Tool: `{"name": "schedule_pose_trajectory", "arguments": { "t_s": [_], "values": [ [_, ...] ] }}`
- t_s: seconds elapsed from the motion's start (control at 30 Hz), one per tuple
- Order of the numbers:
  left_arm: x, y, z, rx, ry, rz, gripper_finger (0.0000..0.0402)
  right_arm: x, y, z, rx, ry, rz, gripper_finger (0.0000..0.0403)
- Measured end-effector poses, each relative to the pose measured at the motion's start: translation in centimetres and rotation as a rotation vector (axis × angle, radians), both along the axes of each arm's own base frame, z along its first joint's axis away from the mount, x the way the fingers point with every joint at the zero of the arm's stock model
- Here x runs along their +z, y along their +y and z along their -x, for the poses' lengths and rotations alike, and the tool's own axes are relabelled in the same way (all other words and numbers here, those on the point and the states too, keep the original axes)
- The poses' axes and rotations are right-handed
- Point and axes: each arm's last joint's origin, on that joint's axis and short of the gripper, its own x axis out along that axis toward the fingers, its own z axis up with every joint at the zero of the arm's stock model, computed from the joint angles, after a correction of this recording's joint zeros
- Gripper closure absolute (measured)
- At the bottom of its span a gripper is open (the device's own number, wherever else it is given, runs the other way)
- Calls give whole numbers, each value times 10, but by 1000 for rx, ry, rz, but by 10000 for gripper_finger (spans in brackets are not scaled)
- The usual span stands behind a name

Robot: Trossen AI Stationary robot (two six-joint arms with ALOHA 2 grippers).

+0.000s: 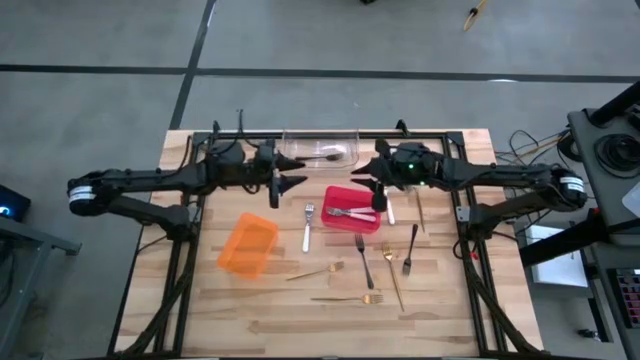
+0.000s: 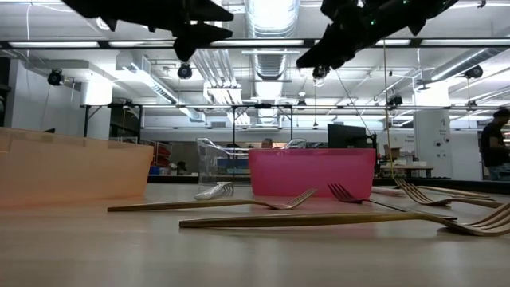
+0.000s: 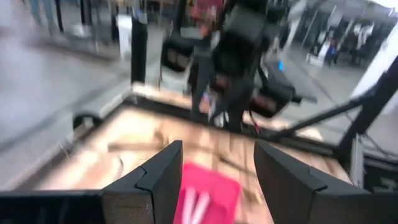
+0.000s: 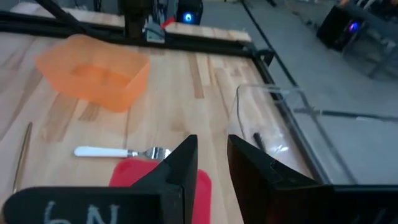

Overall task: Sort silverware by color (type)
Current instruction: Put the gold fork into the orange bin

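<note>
With both of my arms stretched in from the table's sides toward its far middle, my left gripper (image 1: 296,184) hangs in the air just left of the red bin (image 1: 334,197), near the clear bin (image 1: 292,139) at the far edge. Its fingers (image 3: 157,180) stand well apart with nothing between them and touch nothing. My right gripper (image 1: 379,201) points left and only slightly down over the right end of the red bin, raised above it as the low view shows; its fingers (image 4: 181,163) are parted by a narrow gap, and I see nothing held there. Inside the red bin lie silver utensils (image 1: 348,213), and one dark utensil (image 1: 330,155) rests in the clear bin. Left of the red bin a silver fork (image 1: 308,227) lies on the wooden table (image 1: 440,310), with the orange bin (image 1: 249,245) farther left and nearer. Two black forks (image 1: 363,259) and (image 1: 410,250) lie near of the red bin, and gold forks (image 1: 316,272) and (image 1: 348,298) lie nearer still, with a long gold utensil (image 1: 394,277) between the black ones. Another gold utensil (image 1: 420,212) and a silver one (image 1: 390,211) lie just right of the red bin, under my right arm.
</note>
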Motion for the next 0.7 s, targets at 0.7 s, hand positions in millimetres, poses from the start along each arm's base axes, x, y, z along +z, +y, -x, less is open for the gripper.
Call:
{"name": "schedule_pose_trajectory", "arguments": {
  "t_s": [0.7],
  "values": [
    [-41,-87,-78,-54,815,88,247,15,15,34,63,-125,150,323]
  ]
}}
